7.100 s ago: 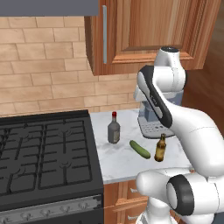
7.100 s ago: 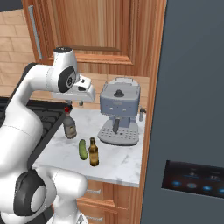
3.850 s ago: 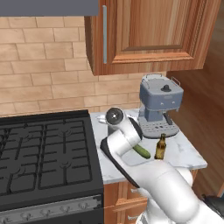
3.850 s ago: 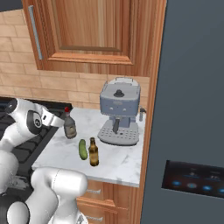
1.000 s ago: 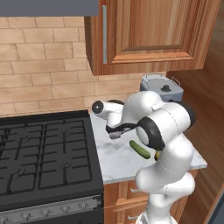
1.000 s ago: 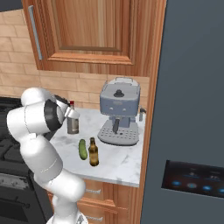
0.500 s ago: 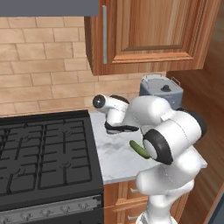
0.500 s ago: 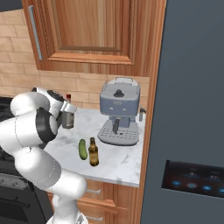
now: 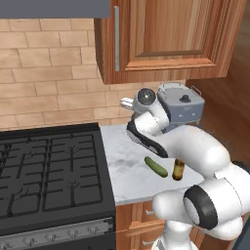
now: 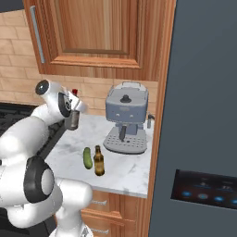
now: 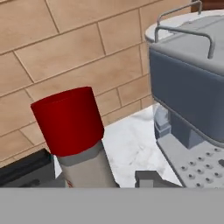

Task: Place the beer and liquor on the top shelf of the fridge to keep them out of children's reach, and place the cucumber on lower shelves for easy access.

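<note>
Liquor (image 11: pixel 76 135): clear-grey bottle, red cap, held upright above the marble counter (image 10: pixel 120 166) near the brick wall, left of the coffee machine (image 10: pixel 125 120) as seen in the right base view. Its long axis is vertical; the neck rises directly between the finger tips, so the hand sits square on it at shoulder height, approached from the side.

Gripper (image 10: pixel 73 119): jaws drawn in on the liquor; body of the bottle showing below the hand in the right base view. Judged a completed grasp, bottle lifted clear.

Beer (image 10: pixel 98 161): brown bottle, upright near the counter's front edge, apart from the hand.

Cucumber (image 10: pixel 87 158): lying flat just beside the beer, long axis running front to back.

Fridge (image 10: pixel 203 120): door shut, at the counter's right end, well apart from the hand.

Change noted: a second ago the jaws were already closed around the neck; they have since risen. Beer and cucumber unmoved.
</note>
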